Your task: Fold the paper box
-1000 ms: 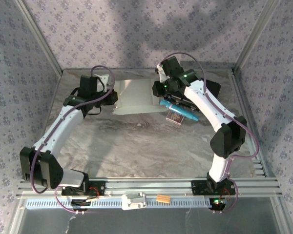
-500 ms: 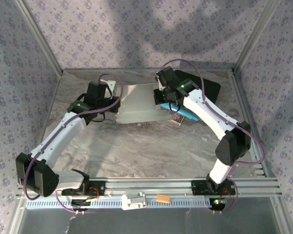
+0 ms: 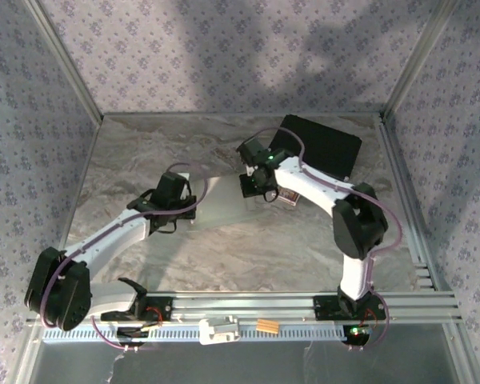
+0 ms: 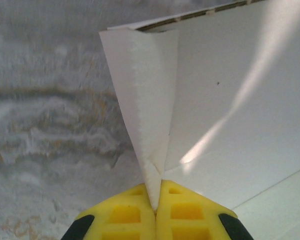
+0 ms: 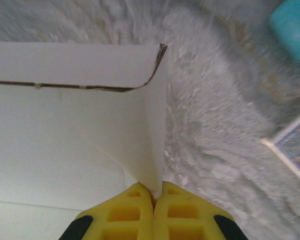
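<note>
**Both tools now grip the box, which has been drawn to mid-worktop**

Over the last second the right tool (image 5: 157, 192) has closed. Its yellow pads are now clamped together on an upright side flap (image 5: 155, 125) of the paper box (image 3: 222, 196). The left tool (image 4: 155, 210) was already pinched shut on the opposite flap (image 4: 147, 100) and has stayed so.

In that same second both arms have pulled back toward their bases, bringing the box away from the far edge. It now lies between the two tools near the middle of the worktop (image 3: 248, 256). The black case (image 3: 320, 148) at the far right is now uncovered, and the patterned packet (image 3: 286, 197) sits just beside the right tool.

With a flap held upright on each side, the box looks ready for its walls to be raised. The folding itself seems to be only starting.
</note>
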Robot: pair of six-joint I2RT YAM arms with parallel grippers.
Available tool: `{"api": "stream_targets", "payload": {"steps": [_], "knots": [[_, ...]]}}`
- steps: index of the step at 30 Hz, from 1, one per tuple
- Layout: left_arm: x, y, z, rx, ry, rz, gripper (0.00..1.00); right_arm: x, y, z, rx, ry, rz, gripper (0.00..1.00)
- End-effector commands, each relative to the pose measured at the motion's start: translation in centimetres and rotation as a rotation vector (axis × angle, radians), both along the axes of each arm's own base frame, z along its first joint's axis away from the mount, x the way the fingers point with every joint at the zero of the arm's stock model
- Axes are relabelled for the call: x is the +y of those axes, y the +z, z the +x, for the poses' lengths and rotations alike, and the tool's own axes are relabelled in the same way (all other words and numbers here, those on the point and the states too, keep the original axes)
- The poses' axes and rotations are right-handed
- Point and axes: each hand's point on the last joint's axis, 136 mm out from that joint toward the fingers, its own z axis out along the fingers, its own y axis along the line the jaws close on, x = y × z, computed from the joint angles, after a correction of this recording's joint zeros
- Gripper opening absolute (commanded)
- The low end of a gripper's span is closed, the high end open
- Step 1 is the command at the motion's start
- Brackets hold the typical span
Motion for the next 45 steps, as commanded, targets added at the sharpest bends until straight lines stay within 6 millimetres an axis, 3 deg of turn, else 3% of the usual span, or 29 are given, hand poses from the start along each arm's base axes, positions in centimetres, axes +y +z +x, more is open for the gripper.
{"api": "stream_targets", "payload": {"steps": [1, 5, 10, 22, 29, 33, 39, 41, 42, 45], "knots": [[-2.4, -0.7, 0.0, 0.028, -0.021, -0.076, 0.0, 2.6, -1.8, -1.2, 0.096, -0.01, 0.038, 0.0], [-2.2, -3.5, -1.0, 0.147, 0.007, -0.05, 0.0, 3.1, -3.9, -2.0, 0.18, -0.015, 0.034, 0.0], [-1.8, -4.5, -1.1, 0.184, 0.033, -0.021, 0.0, 4.0, -5.1, -2.5, 0.243, 0.008, 0.067, 0.03], [-2.1, -3.9, -0.2, 0.171, 0.023, -0.009, 0.0, 4.2, -7.0, -2.7, 0.315, 0.017, 0.089, 0.18], [-2.0, -3.7, -0.1, 0.18, 0.027, 0.007, 0.0, 3.7, -7.6, -2.7, 0.347, 0.009, 0.069, 0.32], [-2.0, -3.6, 0.1, 0.178, 0.035, 0.01, 0.0, 3.3, -7.9, -2.8, 0.355, 0.003, 0.033, 0.33], [-2.1, -3.3, 0.4, 0.173, 0.036, 0.011, 0.0, 3.2, -8.3, -3.3, 0.357, 0.007, -0.023, 0.25], [-2.1, -2.8, 0.5, 0.158, 0.04, 0.007, 0.0, 3.1, -8.1, -3.1, 0.335, -0.001, -0.042, 0.09], [-1.9, -2.4, 0.6, 0.143, 0.046, 0.005, 0.0, 2.9, -7.5, -2.9, 0.302, -0.007, -0.057, 0.01], [-1.8, -0.2, 1.1, 0.065, 0.05, 0.005, 0.0, 2.8, -4.4, -1.8, 0.125, -0.027, -0.069, 0.0]]}}
